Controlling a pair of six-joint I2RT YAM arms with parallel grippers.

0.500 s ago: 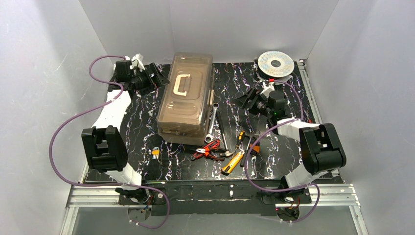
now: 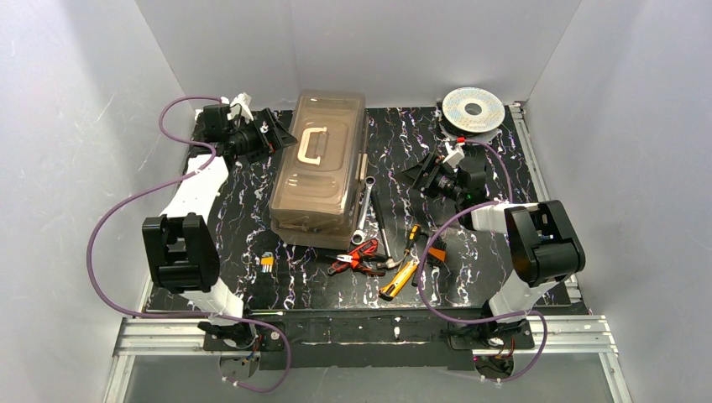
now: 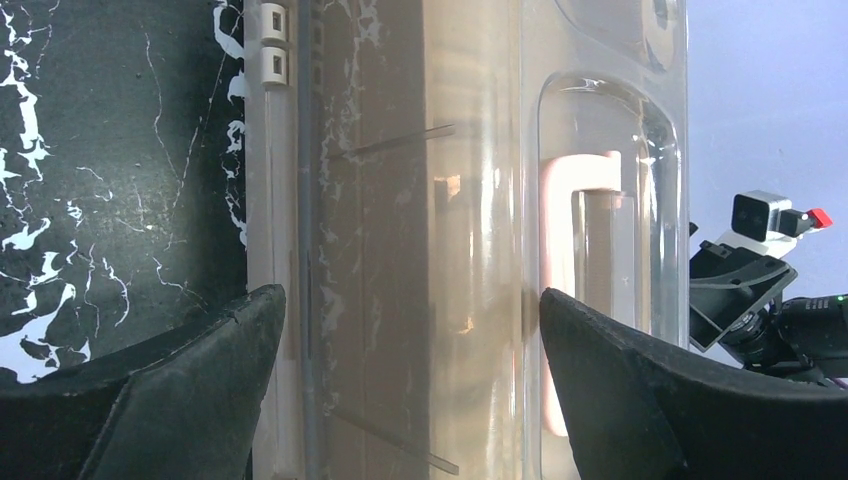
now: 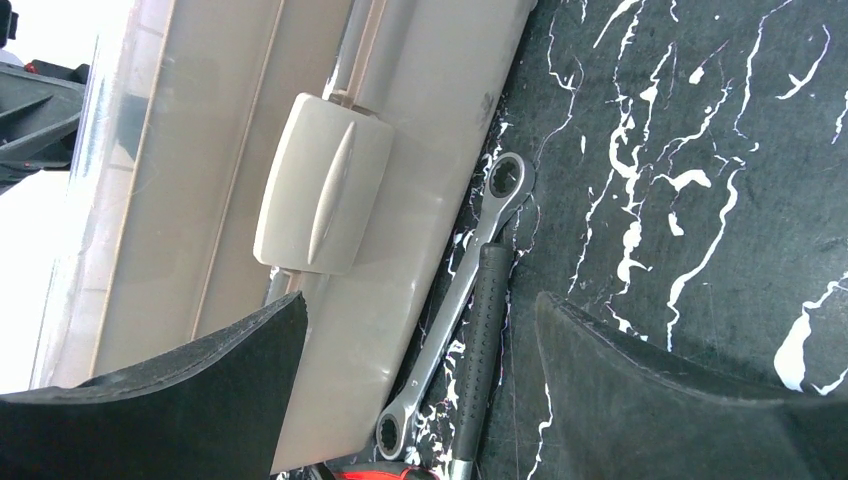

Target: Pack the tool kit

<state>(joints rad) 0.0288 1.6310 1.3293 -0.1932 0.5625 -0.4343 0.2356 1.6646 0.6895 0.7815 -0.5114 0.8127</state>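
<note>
The beige toolbox with its smoky-brown lid and pale handle stands shut at the table's middle back. My left gripper is open at the box's left side, its jaws facing the box. My right gripper is open, right of the box, facing its beige latch. A silver wrench and a black-handled tool lie beside the box. Red pliers, a yellow knife and screwdrivers lie in front.
A round silver wire spool sits at the back right. A small set of hex keys lies front left of the box. White walls close in the table on three sides. Purple cables loop beside both arms.
</note>
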